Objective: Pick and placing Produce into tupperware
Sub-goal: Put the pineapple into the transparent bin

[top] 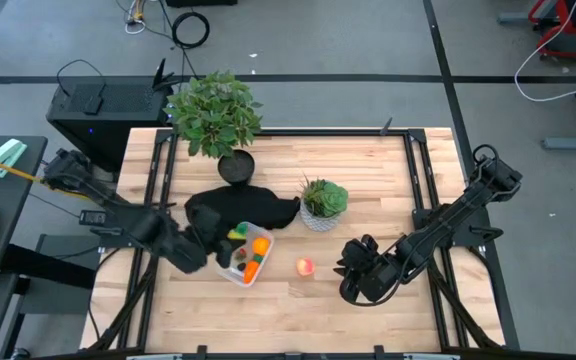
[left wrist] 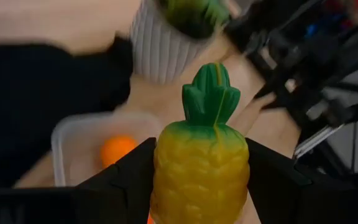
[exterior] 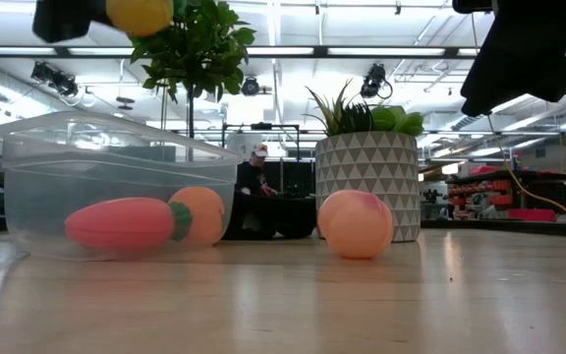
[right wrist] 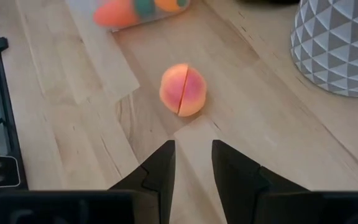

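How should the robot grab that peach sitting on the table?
Probably from straight above, closing on the peach's round middle, one finger on each side. It sits alone on the bare wooden table, clear of the triangle-patterned pot and the tupperware, so nothing blocks a top approach. The right gripper is open just short of it, so it seems best placed.

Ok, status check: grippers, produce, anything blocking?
Left gripper shut on yellow toy pineapple above clear plastic tupperware. Right gripper open, facing pink peach. Nothing blocking.
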`<state>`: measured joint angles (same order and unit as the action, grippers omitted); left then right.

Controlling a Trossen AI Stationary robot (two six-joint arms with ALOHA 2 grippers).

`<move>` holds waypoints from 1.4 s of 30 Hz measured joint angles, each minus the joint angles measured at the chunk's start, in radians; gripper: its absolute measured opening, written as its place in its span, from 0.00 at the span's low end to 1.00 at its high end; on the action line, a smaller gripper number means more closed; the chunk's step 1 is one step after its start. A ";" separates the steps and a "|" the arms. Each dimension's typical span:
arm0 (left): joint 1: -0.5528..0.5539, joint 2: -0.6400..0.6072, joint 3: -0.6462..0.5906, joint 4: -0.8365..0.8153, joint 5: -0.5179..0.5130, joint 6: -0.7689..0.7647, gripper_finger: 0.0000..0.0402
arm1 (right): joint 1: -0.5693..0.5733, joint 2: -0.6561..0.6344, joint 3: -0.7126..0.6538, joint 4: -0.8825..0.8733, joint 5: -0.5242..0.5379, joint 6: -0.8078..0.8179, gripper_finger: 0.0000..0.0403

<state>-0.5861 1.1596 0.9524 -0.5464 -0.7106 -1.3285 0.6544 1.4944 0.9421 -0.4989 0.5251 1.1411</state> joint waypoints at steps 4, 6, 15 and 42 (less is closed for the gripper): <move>0.025 0.086 0.000 -0.003 0.073 -0.092 0.54 | 0.000 0.000 0.000 0.000 0.002 0.000 0.28; 0.038 0.124 0.000 -0.006 0.109 -0.120 0.54 | 0.000 0.000 0.000 0.000 0.002 0.000 0.28; 0.117 0.232 0.000 -0.028 0.266 -0.179 0.54 | 0.000 0.000 0.000 -0.001 0.002 0.000 0.28; 0.198 0.359 0.000 -0.081 0.315 -0.115 0.55 | 0.000 0.000 0.000 0.019 0.002 0.000 0.28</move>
<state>-0.3885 1.5188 0.9524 -0.6274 -0.3955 -1.4432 0.6548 1.4944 0.9424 -0.4799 0.5273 1.1412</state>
